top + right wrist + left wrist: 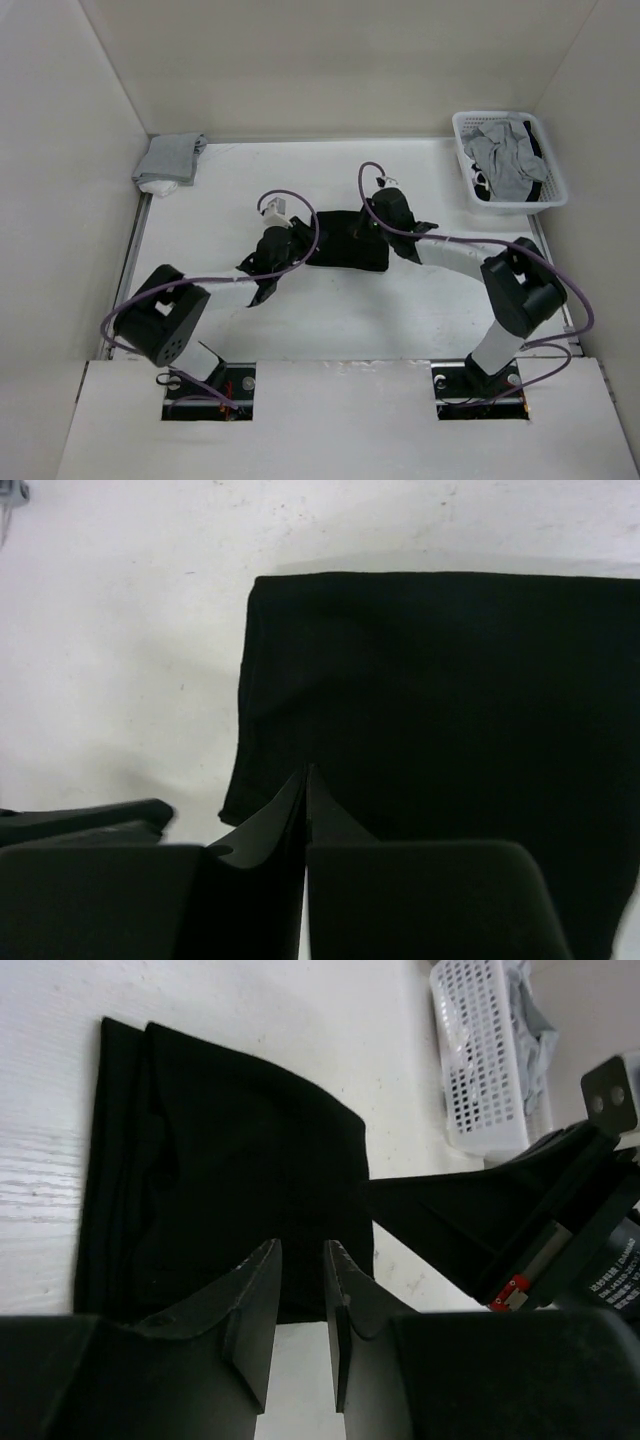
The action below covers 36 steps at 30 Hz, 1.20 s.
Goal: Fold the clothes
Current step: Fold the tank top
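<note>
Inside plain white walls (300,60), a matte white surface (330,310) is carrying a soft black tank top (347,240), folded into a smooth rectangle. The left tool (300,1250) is hovering slightly parted at its edge, the right tool (305,772) clenched at its opposite edge.

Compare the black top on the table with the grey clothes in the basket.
Colour: the black top is black, the grey clothes light grey. Pose: the top lies folded flat; the grey clothes sit crumpled. Place: the top is on the table, the grey clothes in the white basket. Both are soft fabric.
</note>
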Tool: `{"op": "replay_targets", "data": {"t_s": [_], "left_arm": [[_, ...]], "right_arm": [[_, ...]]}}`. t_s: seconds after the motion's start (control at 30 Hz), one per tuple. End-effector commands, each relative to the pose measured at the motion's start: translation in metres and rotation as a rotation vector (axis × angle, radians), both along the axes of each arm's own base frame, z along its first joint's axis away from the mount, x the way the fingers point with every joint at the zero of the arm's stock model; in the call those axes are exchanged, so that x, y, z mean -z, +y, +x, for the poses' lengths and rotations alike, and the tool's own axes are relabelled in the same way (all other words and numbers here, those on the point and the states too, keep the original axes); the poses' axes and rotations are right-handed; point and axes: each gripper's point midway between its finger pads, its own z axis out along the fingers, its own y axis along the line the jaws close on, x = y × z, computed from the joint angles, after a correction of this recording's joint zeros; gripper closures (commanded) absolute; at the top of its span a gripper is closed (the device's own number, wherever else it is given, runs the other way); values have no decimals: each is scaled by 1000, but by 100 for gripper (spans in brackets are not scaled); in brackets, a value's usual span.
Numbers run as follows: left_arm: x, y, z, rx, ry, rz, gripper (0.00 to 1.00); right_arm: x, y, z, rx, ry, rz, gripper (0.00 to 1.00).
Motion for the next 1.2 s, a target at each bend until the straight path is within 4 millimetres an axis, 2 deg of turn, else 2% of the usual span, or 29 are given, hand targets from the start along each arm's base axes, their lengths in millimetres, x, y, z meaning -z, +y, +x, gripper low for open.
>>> {"op": "replay_targets", "data": {"t_s": [0.0,0.13,0.3,0.4,0.53,0.7,0.8,0.9,0.97,1.0,1.07,1.17], "left_arm": [[-6,-10,16,-11,-39,-26,80],[36,-8,17,-19,46,24,81],[78,-1,0,-24,159,59,83],[85,9,-11,-30,175,64,83],[88,10,-24,-5,187,68,83],[94,15,-43,5,216,59,83],[82,19,-48,9,181,42,82],[52,18,-46,10,106,8,79],[28,18,-44,14,40,-10,77],[8,22,-42,6,-16,-13,74],[-15,31,-38,-27,-78,-4,69],[-38,46,-29,-75,-134,67,62]], "right_arm": [[-38,36,26,-69,-89,170,97],[-20,51,53,-51,-47,173,96],[12,62,71,-6,36,169,96],[27,64,75,16,90,155,96],[44,57,84,55,155,117,97],[45,53,104,111,183,146,97],[39,54,115,131,176,155,97],[29,56,119,136,159,179,97],[9,56,118,129,108,210,96],[-6,56,115,121,62,236,94],[-38,50,107,104,-24,281,90],[-78,36,86,73,-126,297,80]]}}
